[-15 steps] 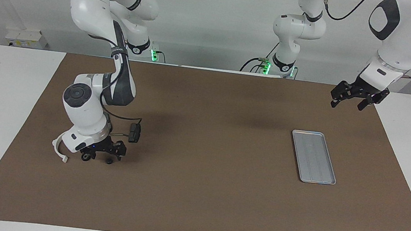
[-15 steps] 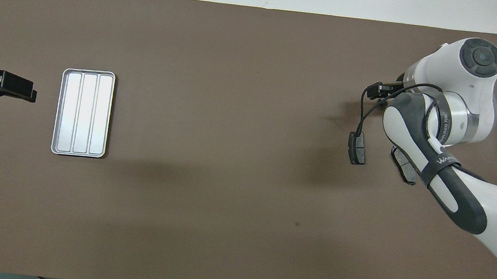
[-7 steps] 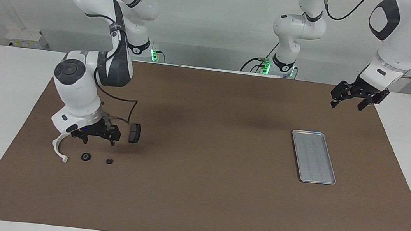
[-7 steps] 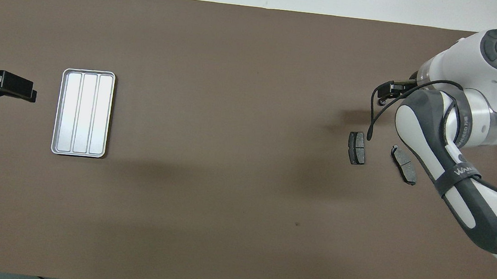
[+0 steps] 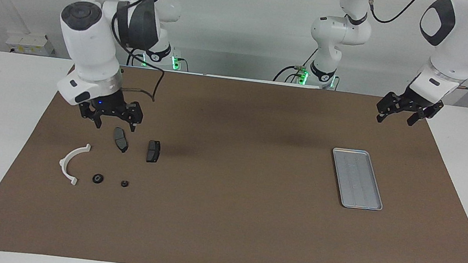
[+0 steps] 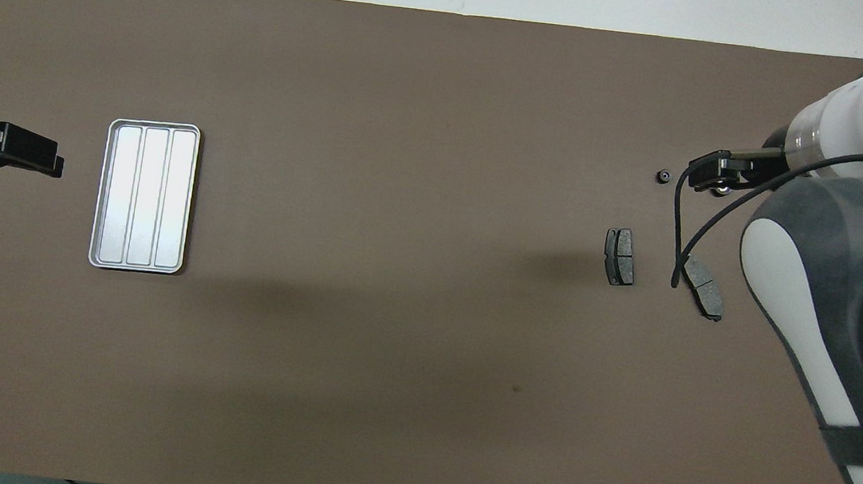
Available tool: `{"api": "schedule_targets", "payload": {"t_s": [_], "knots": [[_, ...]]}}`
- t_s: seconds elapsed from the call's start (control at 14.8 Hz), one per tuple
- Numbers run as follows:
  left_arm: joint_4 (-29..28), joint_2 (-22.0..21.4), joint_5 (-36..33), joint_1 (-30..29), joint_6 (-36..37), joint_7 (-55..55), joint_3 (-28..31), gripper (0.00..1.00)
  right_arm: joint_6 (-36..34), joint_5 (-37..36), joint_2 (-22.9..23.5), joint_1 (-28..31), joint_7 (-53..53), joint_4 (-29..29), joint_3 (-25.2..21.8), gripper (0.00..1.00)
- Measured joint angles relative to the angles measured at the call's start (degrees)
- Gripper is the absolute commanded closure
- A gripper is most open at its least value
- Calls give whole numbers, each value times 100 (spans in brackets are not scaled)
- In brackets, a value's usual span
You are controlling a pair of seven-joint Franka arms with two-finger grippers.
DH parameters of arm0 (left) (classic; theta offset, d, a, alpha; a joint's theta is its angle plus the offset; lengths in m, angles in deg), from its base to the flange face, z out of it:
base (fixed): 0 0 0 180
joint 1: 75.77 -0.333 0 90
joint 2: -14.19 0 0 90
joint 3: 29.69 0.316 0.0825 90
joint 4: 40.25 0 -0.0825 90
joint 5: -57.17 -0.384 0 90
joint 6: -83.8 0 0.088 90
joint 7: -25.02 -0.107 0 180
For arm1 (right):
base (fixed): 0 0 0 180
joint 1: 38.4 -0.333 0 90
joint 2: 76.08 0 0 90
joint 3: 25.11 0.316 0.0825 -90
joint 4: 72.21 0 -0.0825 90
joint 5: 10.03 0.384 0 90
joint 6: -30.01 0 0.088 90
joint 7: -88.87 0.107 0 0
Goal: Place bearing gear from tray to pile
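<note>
the gear (image 5: 97, 178) lies flat on the mat in the pile, not in the tray. a smaller gear (image 5: 124, 183) lies just beside it, toward the left arm's end. the bracket (image 5: 71, 164) lies beside the gear toward the right arm's end. two pads (image 5: 121, 139) (image 5: 153, 151) lie nearer to the robots than the gears. in the overhead view only the smaller gear (image 6: 661, 176) and the pads show plainly; the arm covers the rest.

the tray (image 5: 357, 179) sits well apart from the pile, toward the left arm's end. its ribbed floor carries nothing.

the right gripper (image 5: 111, 122) hangs over the mat above the pile, well clear of the pads. its fingers are parted and hold nothing. the left gripper (image 5: 400, 115) waits in the air beside the tray, toward the left arm's end. its fingers are spread and hold nothing.

step in hand, by judgement: release is complete and the placing looks done. the gear rests with the pile and nothing is left in the tray.

next move, by judgement: keep lifting the right arm away from the pile without brushing the cable that hangs from its wrist. no further pick is called for.
</note>
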Motion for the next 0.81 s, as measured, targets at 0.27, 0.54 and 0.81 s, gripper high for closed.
{"api": "schedule_targets", "payload": {"t_s": [0.27, 0.54, 0.81], "knots": [[0, 0, 0, 0, 0, 0, 0, 0, -599, 184, -778, -81, -24, 7, -10, 0], [0, 0, 0, 0, 0, 0, 0, 0, -747, 271, -1093, -445, -143, 34, -343, 0], [0, 0, 0, 0, 0, 0, 0, 0, -747, 539, -1075, -609, -956, 81, -969, 0]]}}
